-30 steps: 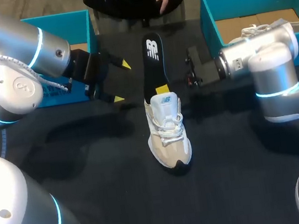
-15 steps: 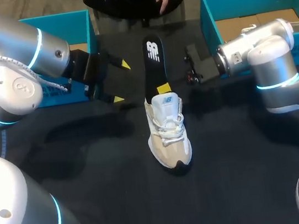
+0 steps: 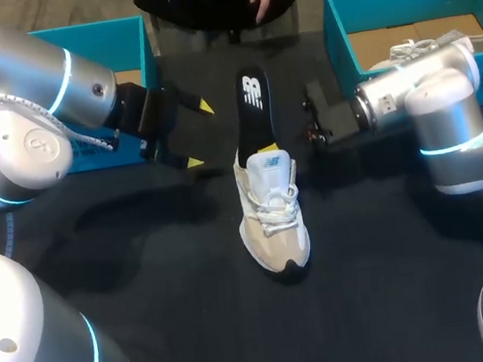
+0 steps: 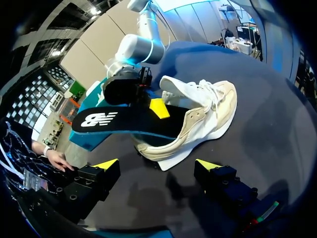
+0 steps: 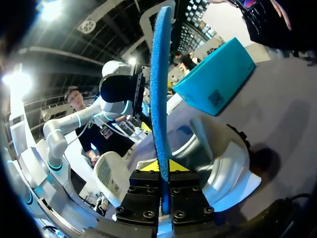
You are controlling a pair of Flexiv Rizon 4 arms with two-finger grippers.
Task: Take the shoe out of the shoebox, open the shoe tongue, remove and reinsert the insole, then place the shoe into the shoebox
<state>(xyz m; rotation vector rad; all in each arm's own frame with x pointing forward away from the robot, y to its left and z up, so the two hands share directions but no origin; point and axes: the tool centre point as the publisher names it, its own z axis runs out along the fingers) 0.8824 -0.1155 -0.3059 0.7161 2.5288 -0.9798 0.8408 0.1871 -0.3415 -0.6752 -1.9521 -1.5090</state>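
Note:
A white and beige shoe (image 3: 270, 213) lies mid-table, toe toward me. A black insole (image 3: 252, 112) with a blue underside sticks out of its heel opening toward the far edge. My right gripper (image 3: 265, 146) comes in from the right and is shut on the insole just above the heel. In the right wrist view the insole (image 5: 159, 74) stands edge-on between that gripper's (image 5: 161, 166) yellow tips, the shoe (image 5: 223, 163) beneath. My left gripper (image 3: 197, 133) hangs open to the left of the insole. In the left wrist view that gripper (image 4: 157, 164) faces the shoe (image 4: 198, 114) and insole (image 4: 124, 121), nothing between its fingers.
A teal shoebox (image 3: 135, 47) stands at the back left behind my left arm. A second teal shoebox (image 3: 337, 28) at the back right holds another white shoe (image 3: 403, 52). The dark tabletop (image 3: 197, 313) stretches in front of the shoe.
My right gripper has closed on the insole, and the insole has shifted slightly to the right. My left gripper has drifted a little toward the shoe, still open.

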